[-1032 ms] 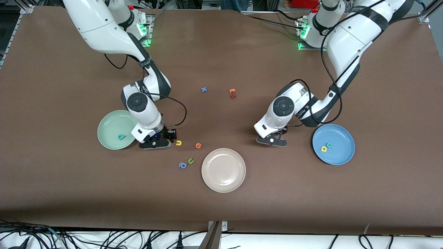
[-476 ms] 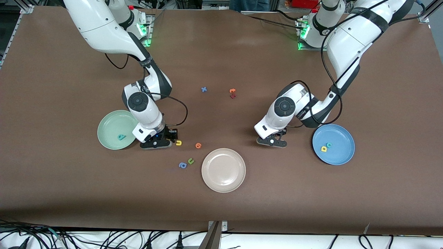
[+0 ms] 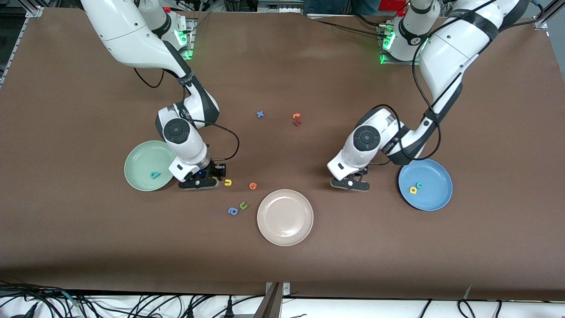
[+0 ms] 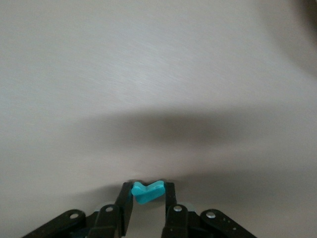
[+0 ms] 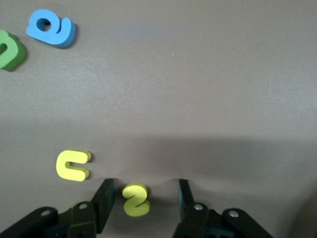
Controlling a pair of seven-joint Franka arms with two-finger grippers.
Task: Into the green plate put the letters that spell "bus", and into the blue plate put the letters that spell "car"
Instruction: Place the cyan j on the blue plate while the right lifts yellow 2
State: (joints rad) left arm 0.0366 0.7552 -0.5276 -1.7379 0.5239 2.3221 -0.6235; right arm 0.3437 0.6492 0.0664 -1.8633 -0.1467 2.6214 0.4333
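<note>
Edged toward blue plate (image 3: 442,177), left end effector (image 3: 351,184) clamps r (image 4: 147,192); right end effector (image 5: 143,191) straddles s (image 5: 136,200), fingers apart. Tip-only pinch could drop r.

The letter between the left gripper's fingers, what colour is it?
Teal. The letter shows best in the left wrist view.

Teal b (image 3: 154,175) lies in the green plate (image 3: 137,155); yellow a (image 3: 413,190) and teal c (image 3: 419,185) in the blue plate (image 3: 435,201); yellow u (image 3: 228,182) and s (image 5: 136,200) on the counter; a teal piece (image 4: 147,191), perhaps the r, is pinched.
</note>
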